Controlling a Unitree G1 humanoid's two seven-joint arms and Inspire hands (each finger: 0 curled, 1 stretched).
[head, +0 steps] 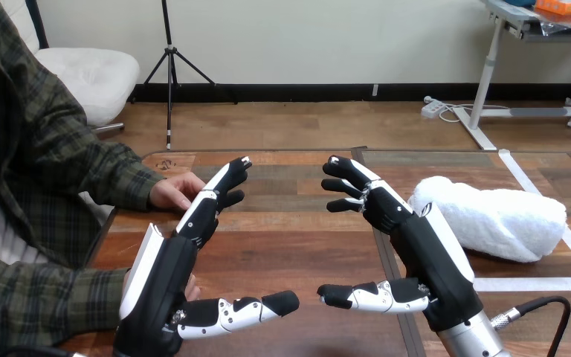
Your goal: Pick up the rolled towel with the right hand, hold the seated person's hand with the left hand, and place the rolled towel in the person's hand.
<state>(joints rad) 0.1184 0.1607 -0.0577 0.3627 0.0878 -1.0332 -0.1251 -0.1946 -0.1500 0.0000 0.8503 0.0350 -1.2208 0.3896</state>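
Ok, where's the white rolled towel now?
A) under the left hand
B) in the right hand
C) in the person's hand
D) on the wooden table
D: the white rolled towel lies on the wooden table beside the open right hand, which holds nothing.

wooden table | rolled towel lying right | person's hand resting left

I count one rolled towel. Two robot hands: left hand and right hand. Two hands of the person, both at the view's left: person's far hand, and person's near hand, mostly hidden behind my left hand. One wooden table.
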